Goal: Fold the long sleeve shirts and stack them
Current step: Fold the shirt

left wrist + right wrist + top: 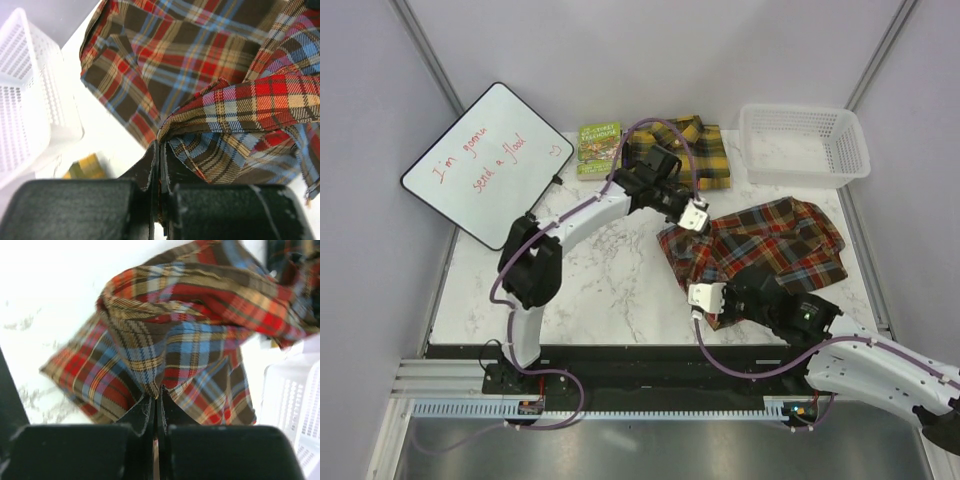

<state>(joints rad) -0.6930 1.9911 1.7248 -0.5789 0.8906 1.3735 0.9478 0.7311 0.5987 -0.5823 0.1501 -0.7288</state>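
The left jaws are pressed together on a fold of the red-brown plaid shirt [200, 60]. The cloth bunches just ahead of their tips and spreads out beyond them. The right jaws are likewise closed tight, pinching another fold of the same shirt, which rises in a hump straight in front of them. The shirt is lifted off the desk [610, 280] between the two pairs of jaws, and the rest lies crumpled on the desk off to one side. The yellow and black shirt [705, 150] lies behind the left jaws, between a white basket [805, 145] and a small green book [598, 148].
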